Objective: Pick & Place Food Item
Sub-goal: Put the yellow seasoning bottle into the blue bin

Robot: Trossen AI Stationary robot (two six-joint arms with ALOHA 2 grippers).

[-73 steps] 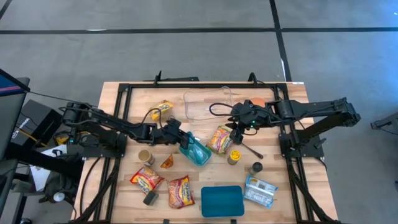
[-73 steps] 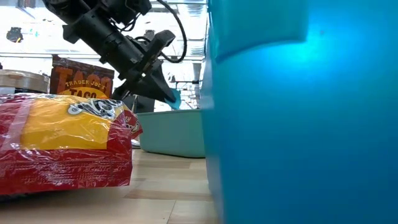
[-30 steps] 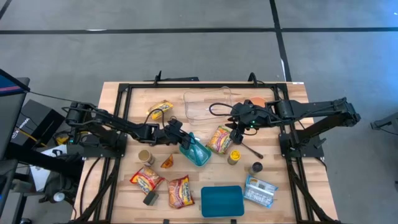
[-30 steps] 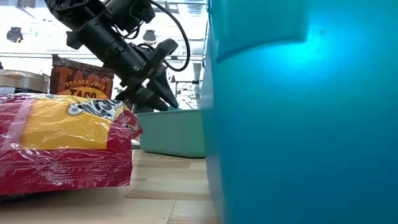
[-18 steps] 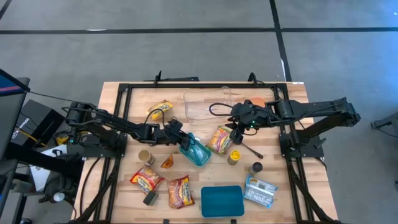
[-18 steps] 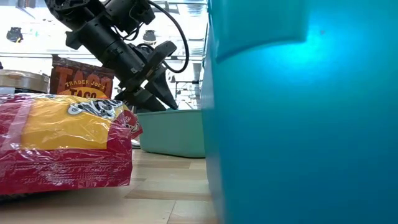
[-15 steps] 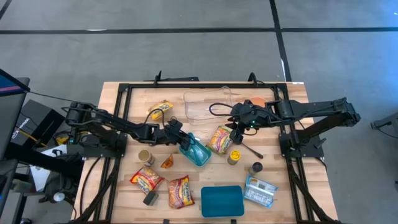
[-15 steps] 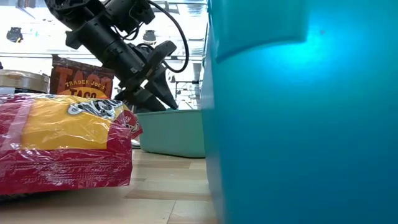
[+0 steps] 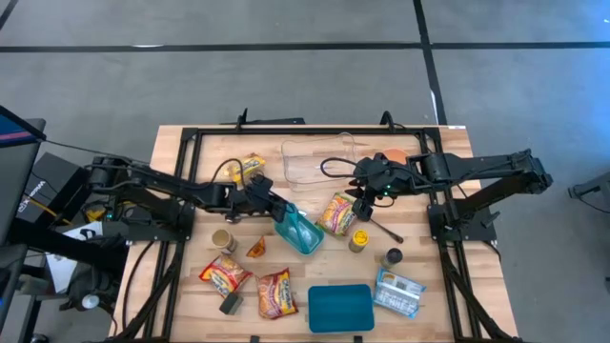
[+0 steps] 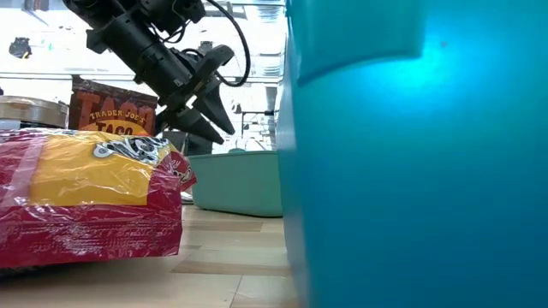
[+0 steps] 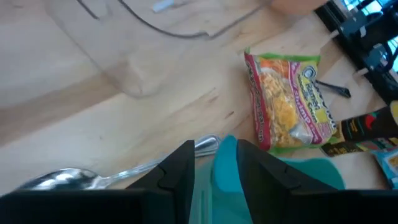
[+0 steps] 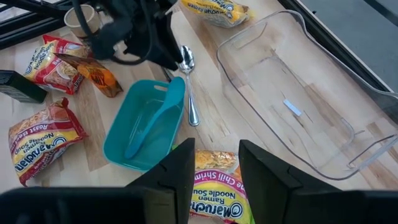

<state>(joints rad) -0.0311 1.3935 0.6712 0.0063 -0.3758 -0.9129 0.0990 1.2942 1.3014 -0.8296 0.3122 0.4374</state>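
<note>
Wooden bench [image 9: 191,305] carries my left claw [image 9: 270,203], fingers apart and empty, above the teal rectangular plastic tray [image 9: 298,232]; the right claw [image 9: 360,207] hangs parted over the ramen noodle packet [image 9: 336,213].

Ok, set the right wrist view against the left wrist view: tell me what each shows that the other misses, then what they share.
Only the right wrist view shows the left gripper from outside, above the metal spoon, plus the teal scoop lying in the teal bin and the paper cup.

Only the left wrist view shows a yellow-capped black bottle.

Both show the metal spoon, the clear plastic container and the green-edged noodle packet.
</note>
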